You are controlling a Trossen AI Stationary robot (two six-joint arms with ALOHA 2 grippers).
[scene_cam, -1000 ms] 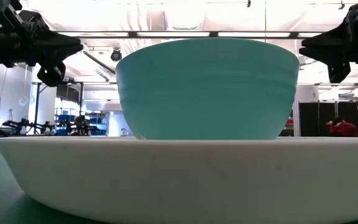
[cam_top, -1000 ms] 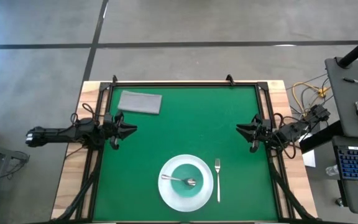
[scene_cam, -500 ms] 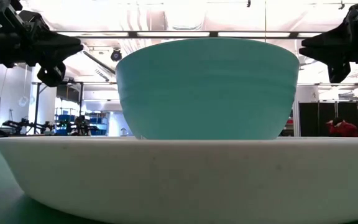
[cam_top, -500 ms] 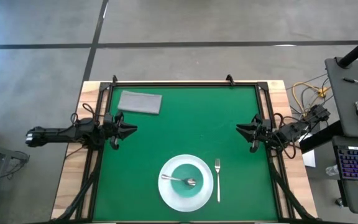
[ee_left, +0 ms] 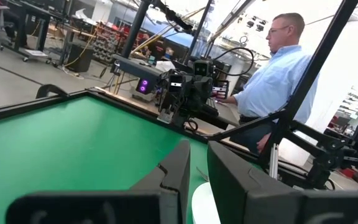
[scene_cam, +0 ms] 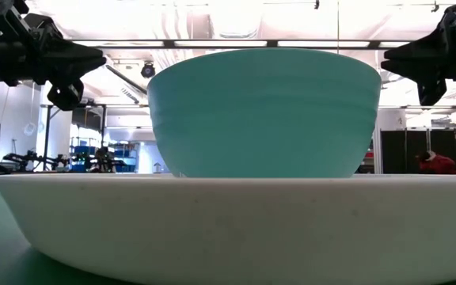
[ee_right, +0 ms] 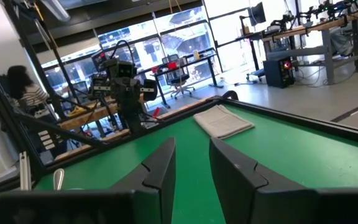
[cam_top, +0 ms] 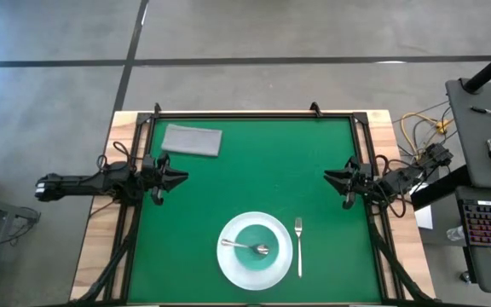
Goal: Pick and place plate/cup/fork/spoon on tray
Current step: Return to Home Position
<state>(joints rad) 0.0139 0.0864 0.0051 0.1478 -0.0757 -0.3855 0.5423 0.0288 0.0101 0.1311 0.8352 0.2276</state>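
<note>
The white plate [cam_top: 255, 251] lies on the green mat near the table's near edge, and the low view shows it close up [scene_cam: 236, 222]. The teal cup [cam_top: 247, 237] stands on the plate, also seen in the low view [scene_cam: 264, 111]. The spoon [cam_top: 244, 246] lies in the cup. The fork [cam_top: 298, 246] lies on the mat just right of the plate. My left gripper [cam_top: 184, 177] hovers at the mat's left side, empty, its fingers a narrow gap apart [ee_left: 198, 155]. My right gripper [cam_top: 327, 176] hovers at the right side, likewise empty with a narrow gap [ee_right: 191, 152].
A folded grey cloth [cam_top: 193, 140] lies at the mat's far left. A black frame [cam_top: 254, 113] runs around the mat. A person [ee_left: 272, 81] stands beyond the table's right side, by a desk with a keyboard [cam_top: 488, 226]. Another person [ee_right: 23, 93] is far off on the left.
</note>
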